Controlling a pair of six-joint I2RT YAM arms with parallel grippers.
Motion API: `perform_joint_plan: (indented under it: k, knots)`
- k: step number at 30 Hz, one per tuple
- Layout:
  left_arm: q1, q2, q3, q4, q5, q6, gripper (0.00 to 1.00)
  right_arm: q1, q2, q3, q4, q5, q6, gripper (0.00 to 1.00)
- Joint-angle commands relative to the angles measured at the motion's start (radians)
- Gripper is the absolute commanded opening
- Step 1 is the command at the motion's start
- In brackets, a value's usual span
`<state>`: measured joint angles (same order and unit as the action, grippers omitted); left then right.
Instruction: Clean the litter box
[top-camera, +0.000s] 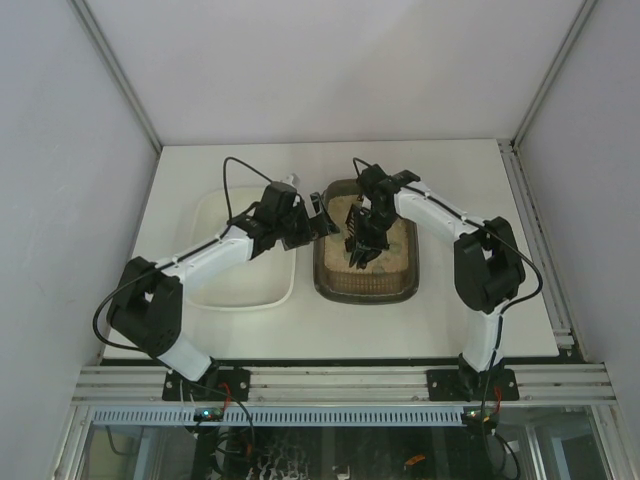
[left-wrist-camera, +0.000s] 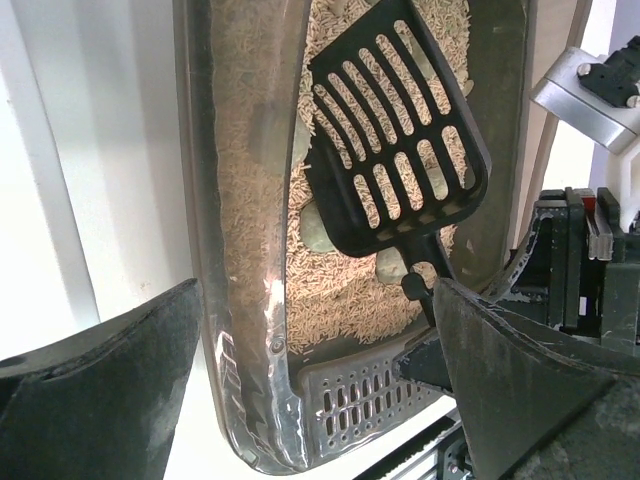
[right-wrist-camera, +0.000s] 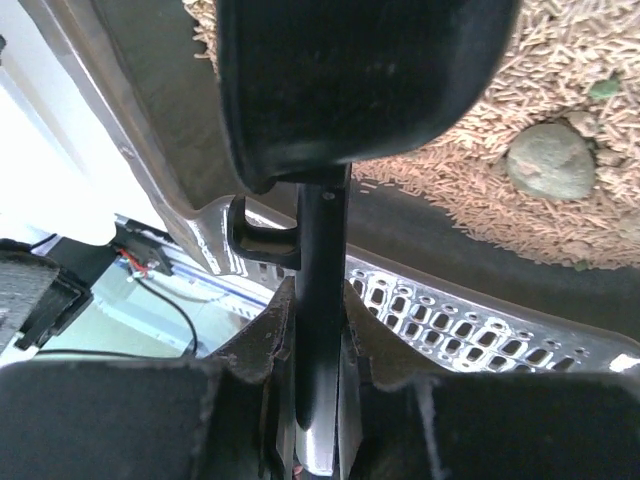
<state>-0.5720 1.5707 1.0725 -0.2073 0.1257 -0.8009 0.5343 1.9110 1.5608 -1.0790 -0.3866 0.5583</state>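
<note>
Black scoop (top-camera: 357, 250) over litter box (top-camera: 365, 294), white tray (top-camera: 238, 285) beside it

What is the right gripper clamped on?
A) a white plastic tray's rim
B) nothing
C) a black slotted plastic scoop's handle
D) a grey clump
C: the right gripper is shut on the handle of the black slotted plastic scoop, over the dark brown-grey plastic litter box.

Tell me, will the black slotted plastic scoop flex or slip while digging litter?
Probably stiff: the scoop has a thick-walled slotted blade. Its thin, smooth handle, pinched between the right arm's fingers, could twist under load. Beige litter should drain through the slots.
</note>
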Motion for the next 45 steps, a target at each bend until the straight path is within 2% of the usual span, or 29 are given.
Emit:
perform_joint_plan:
  k: [1, 7, 9, 10, 20, 33, 37, 39, 41, 45]
  knots:
    - [-0.003, -0.051, -0.019, 0.036, -0.005, 0.026, 1.00, 0.005, 0.029, 0.027, 0.057, -0.189, -0.013, 0.00]
    - [-0.001, -0.058, -0.018, 0.034, -0.013, 0.035, 1.00, -0.005, 0.040, 0.018, 0.106, -0.343, 0.014, 0.00]
    - [0.002, -0.065, -0.030, 0.077, 0.015, 0.047, 0.91, -0.004, 0.043, 0.014, 0.118, -0.367, 0.018, 0.00]
    - [0.004, -0.070, -0.033, 0.088, 0.022, 0.047, 0.90, -0.004, 0.043, 0.012, 0.123, -0.370, 0.020, 0.00]
    - [0.035, -0.149, -0.041, 0.082, 0.020, 0.084, 0.94, -0.044, 0.022, -0.152, 0.291, -0.450, 0.071, 0.00]
    - [0.172, -0.295, -0.018, 0.030, 0.087, 0.181, 0.94, -0.122, -0.243, -0.413, 0.463, -0.456, 0.105, 0.00]
    - [0.208, -0.311, 0.008, -0.028, 0.104, 0.227, 0.94, -0.133, -0.306, -0.479, 0.530, -0.474, 0.113, 0.00]
    - [0.231, -0.318, 0.022, -0.068, 0.117, 0.260, 0.94, -0.138, -0.339, -0.539, 0.599, -0.476, 0.126, 0.00]
    - [0.252, -0.338, 0.035, -0.112, 0.127, 0.297, 0.94, -0.140, -0.378, -0.641, 0.740, -0.494, 0.176, 0.00]
    - [0.311, -0.373, 0.049, -0.186, 0.104, 0.362, 0.92, -0.146, -0.481, -0.894, 1.227, -0.505, 0.358, 0.00]
